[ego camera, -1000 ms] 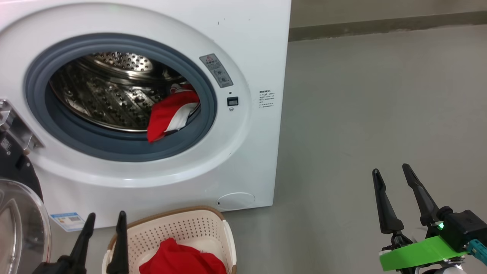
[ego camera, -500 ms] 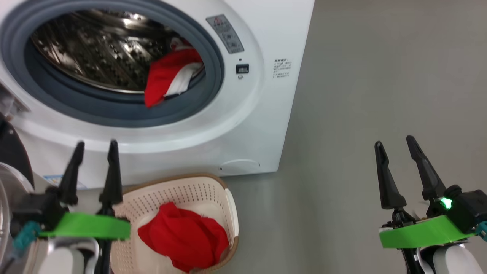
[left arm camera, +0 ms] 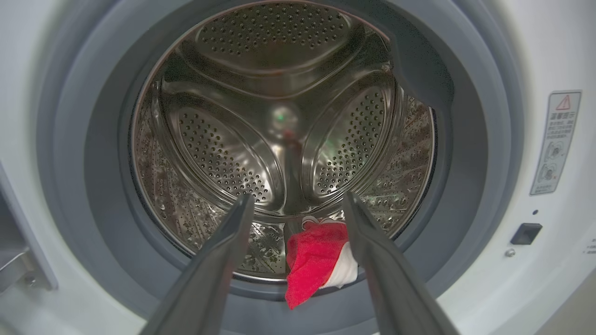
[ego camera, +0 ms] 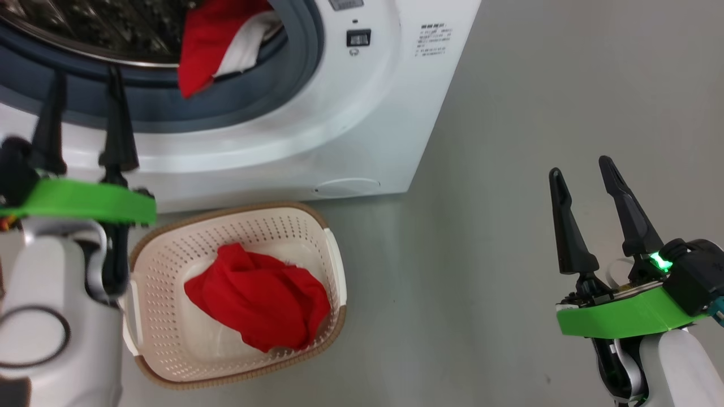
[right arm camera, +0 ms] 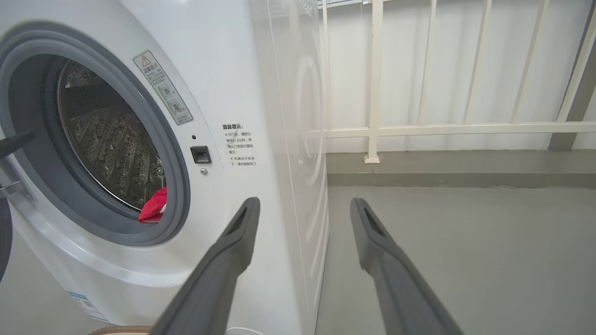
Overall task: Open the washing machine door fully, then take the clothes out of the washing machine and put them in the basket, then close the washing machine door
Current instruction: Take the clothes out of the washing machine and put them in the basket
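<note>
The white washing machine (ego camera: 367,113) stands with its grey-ringed opening (left arm camera: 465,153) uncovered. One of the clothes, red with a white panel (ego camera: 218,37), droops over the ring's lower right lip; it also lies between my left fingers' lines in the left wrist view (left arm camera: 314,258). Another red garment (ego camera: 260,302) is heaped in the cream basket (ego camera: 169,350) on the floor below the opening. My left gripper (ego camera: 86,76) is open and empty, level with the ring's lower edge and left of the hanging garment. My right gripper (ego camera: 580,169) is open and empty over the floor, far right. The door is mostly out of view.
Grey floor (ego camera: 509,254) stretches to the right of the machine. A white railing (right arm camera: 419,125) and a low kerb stand behind it. The drum (left arm camera: 279,116) is bare steel apart from the garment at its lip. The basket sits close against the machine's front.
The head camera has tilted down, sliding the whole scene up. My left gripper has moved forward from beside the basket to the opening's lower edge. The right gripper has also shifted.
</note>
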Tool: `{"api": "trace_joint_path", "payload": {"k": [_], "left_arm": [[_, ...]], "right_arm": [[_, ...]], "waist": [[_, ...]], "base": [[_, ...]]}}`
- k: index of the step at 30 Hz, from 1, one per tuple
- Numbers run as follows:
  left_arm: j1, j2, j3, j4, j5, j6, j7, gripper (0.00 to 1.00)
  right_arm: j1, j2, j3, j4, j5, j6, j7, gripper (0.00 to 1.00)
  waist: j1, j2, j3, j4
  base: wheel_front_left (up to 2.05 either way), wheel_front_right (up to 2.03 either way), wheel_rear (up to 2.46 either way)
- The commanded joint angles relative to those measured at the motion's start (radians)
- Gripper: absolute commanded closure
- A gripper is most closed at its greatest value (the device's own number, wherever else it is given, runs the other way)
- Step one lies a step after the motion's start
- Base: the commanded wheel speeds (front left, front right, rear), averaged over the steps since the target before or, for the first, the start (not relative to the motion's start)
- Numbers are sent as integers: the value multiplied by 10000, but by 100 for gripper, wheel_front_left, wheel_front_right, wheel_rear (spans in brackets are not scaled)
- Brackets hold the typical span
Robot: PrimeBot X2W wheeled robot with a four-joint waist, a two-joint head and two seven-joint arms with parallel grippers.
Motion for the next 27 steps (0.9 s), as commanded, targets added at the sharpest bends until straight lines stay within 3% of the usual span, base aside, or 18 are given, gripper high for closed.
{"api": "trace_joint_path", "payload": {"k": [1, 13, 27], "left_arm": [[-404, 424, 313, -62, -2, -79, -72, 0], [-3297, 654, 133, 2574, 517, -254, -73, 0], [-5056, 565, -197, 6067, -184, -349, 119, 0]], "right_arm": [[-190, -85, 258, -242, -74, 65, -63, 0], [-509, -111, 649, -67, -11, 65, -63, 0], [-220, -115, 1109, 420, 127, 65, -63, 0]], "waist": [[0, 0, 582, -137], [0, 0, 1390, -459], [0, 0, 1250, -1050]], "base": [[0, 0, 0], [0, 0, 0], [0, 0, 0]]}}
